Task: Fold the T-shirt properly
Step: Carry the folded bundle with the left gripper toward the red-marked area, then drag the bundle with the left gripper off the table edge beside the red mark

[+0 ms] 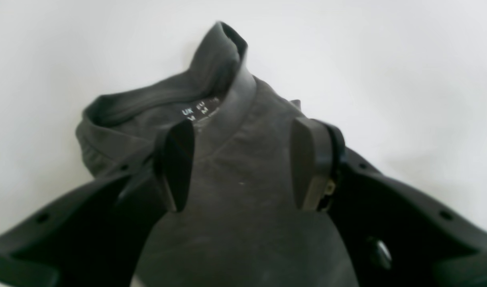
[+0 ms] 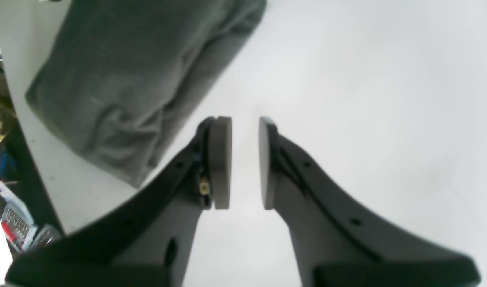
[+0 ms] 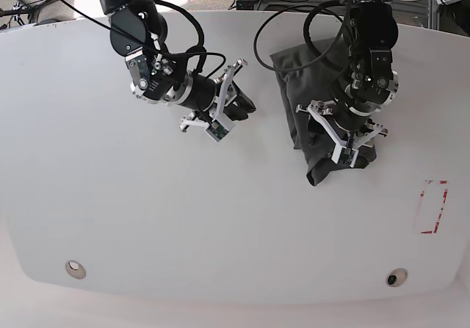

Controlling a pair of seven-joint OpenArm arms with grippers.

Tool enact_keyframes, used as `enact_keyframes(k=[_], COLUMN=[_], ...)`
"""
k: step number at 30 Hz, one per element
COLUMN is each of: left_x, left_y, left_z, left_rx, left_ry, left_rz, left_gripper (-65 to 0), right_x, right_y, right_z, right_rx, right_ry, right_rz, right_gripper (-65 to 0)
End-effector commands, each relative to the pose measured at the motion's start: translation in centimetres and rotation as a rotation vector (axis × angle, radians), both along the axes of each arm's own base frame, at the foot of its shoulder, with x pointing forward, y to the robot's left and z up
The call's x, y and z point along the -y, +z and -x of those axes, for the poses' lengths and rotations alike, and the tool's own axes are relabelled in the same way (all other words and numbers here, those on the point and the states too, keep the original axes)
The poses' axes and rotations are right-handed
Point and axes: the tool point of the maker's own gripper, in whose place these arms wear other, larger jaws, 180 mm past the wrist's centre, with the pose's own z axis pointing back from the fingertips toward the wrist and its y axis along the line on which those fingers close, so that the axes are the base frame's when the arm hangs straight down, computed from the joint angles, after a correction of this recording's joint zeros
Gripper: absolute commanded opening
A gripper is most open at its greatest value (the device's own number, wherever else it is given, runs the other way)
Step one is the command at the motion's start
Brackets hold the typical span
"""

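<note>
The dark grey T-shirt [image 3: 290,78] lies folded into a narrow bundle on the white table [image 3: 147,210], right of centre. My left gripper [image 3: 351,152] hangs over the bundle's near end. In the left wrist view its jaws stand open [image 1: 243,167], one pad on each side of the cloth [image 1: 243,227], and the collar [image 1: 163,95] with its size label lies just beyond. My right gripper [image 3: 236,106] hovers to the left of the shirt, apart from it. Only a narrow gap shows between its pads [image 2: 245,163], with nothing in it. The T-shirt [image 2: 120,79] fills that view's upper left.
A red-outlined rectangle [image 3: 433,207] is marked on the table at the right. Two round holes [image 3: 74,269] [image 3: 396,277] sit near the front edge. In the right wrist view the table's edge [image 2: 36,167] runs down the left, with clutter [image 2: 12,215] beyond it.
</note>
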Motion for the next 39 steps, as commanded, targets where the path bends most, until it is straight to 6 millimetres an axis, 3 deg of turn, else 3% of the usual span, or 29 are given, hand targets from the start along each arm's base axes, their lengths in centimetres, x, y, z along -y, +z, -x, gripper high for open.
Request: enact_keyframes(k=[1, 4, 8, 16, 18, 21, 27, 33, 36, 39], left_x=[1.0, 1.4, 1.1, -6.4, -8.8, -10.7, -16.7, -25.1, -30.3, -33.5], left_y=[0.6, -0.8, -3.4, -8.6, -8.7, -9.3, -9.2, -7.9, -6.4, -4.9], left_z=[-0.4, 0.9, 2.1, 4.6, 4.9, 5.7, 7.4, 8.1, 8.0, 7.4], left_rx=[0.057, 0.05, 0.001, -0.129, -0.146, -0.19, -0.293, -0.401, -0.439, -0.448], left_ry=[0.011, 0.024, 0.04, 0.145, 0.117, 0.027, -0.15, -0.166, -0.088, -0.031], left_rz=[0.02, 0.025, 0.031, -0.066, -0.124, -0.172, -0.306, -0.397, -0.436, -0.46], left_gripper=[-29.3, -29.3, -29.3, -29.3, -29.3, -29.3, -29.6, -29.7, -29.7, -29.7], right_x=[1.2, 1.5, 3.3, 6.5, 6.8, 8.4, 8.5, 8.4, 8.3, 8.2], right_y=[1.5, 1.2, 1.4, 1.8, 1.9, 1.6, 2.1, 2.3, 2.6, 2.6], right_z=[-1.7, -1.2, -2.2, -3.2, -3.1, -3.4, -3.0, -2.2, -2.3, -2.1], right_rx=[0.056, 0.046, 0.058, 0.075, 0.076, 0.065, 0.077, 0.083, 0.091, 0.09], right_ry=[-0.033, -0.036, -0.088, -0.184, -0.187, -0.207, -0.203, -0.196, -0.195, -0.193], right_rz=[-0.032, -0.029, -0.021, -0.008, 0.0, 0.042, 0.053, 0.057, 0.055, 0.053], right_gripper=[-54.4, -54.4, -54.4, -54.2, -54.2, -54.2, -54.2, -54.2, -54.2, -54.2])
